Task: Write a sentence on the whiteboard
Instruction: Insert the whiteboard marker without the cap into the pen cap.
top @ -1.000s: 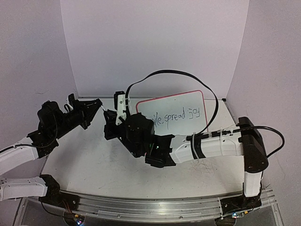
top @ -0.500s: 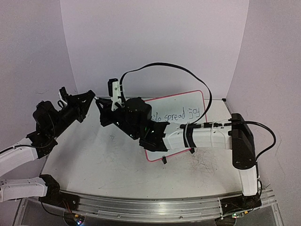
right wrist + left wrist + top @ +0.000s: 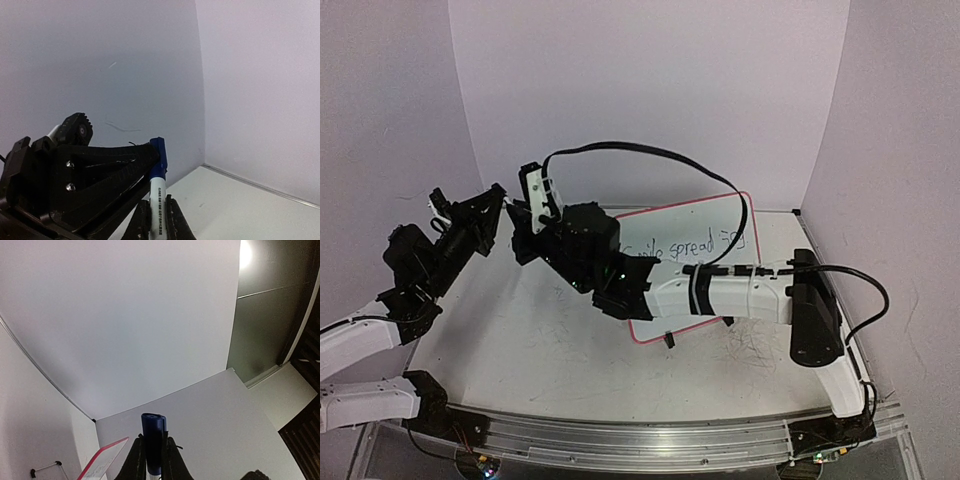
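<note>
Entry: marker, white barrel with a blue cap. We log the right gripper clamped on the barrel and the left gripper closed on the cap, the two meeting in the air left of the whiteboard and apart from it. The pink-rimmed whiteboard stands on the table, right of centre, partly hidden behind the right forearm. Its blue sentence shows "ile spread joy", with the first letters covered.

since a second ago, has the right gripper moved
Yes. The right gripper swung left in the top view, off the whiteboard's left edge and closer to the left gripper.
</note>
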Robot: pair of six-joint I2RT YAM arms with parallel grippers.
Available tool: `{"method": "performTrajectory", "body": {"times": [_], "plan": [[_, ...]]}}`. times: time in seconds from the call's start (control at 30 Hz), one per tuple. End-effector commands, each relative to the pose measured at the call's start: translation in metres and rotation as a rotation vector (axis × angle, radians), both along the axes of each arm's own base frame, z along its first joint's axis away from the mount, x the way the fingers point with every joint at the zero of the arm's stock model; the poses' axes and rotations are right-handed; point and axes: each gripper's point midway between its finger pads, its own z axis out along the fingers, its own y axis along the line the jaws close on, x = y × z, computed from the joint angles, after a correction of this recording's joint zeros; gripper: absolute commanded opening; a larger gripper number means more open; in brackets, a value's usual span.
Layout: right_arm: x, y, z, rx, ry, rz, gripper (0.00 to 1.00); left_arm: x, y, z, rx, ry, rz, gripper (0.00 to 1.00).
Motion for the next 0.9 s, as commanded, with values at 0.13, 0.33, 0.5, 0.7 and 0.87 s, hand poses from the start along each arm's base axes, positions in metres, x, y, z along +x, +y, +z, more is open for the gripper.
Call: {"method": "performTrajectory", "body": {"times": [0.13, 0.33, 0.5, 0.7, 0.87], "plan": [[0.021, -0.032, -0.011, -0.177, -0.124, -0.238, 0.0, -0.055, -0.079, -0.033, 0.087, 0.091, -0.456, 0.0], [0.008, -0.052, -0.013, -0.106, 0.017, -0.167, 0.27, -0.033, -0.076, -0.037, 0.168, 0.146, -0.357, 0.0], [-0.01, -0.089, -0.027, -0.103, 0.15, -0.116, 0.61, -0.004, -0.047, -0.057, 0.373, 0.291, -0.124, 0.0], [-0.041, -0.148, -0.034, -0.093, 0.26, -0.053, 0.88, 0.006, -0.035, -0.098, 0.571, 0.381, -0.056, 0.0], [-0.056, -0.208, -0.038, -0.112, 0.311, -0.091, 0.98, 0.008, -0.028, -0.159, 0.737, 0.483, -0.056, 0.0]]}}
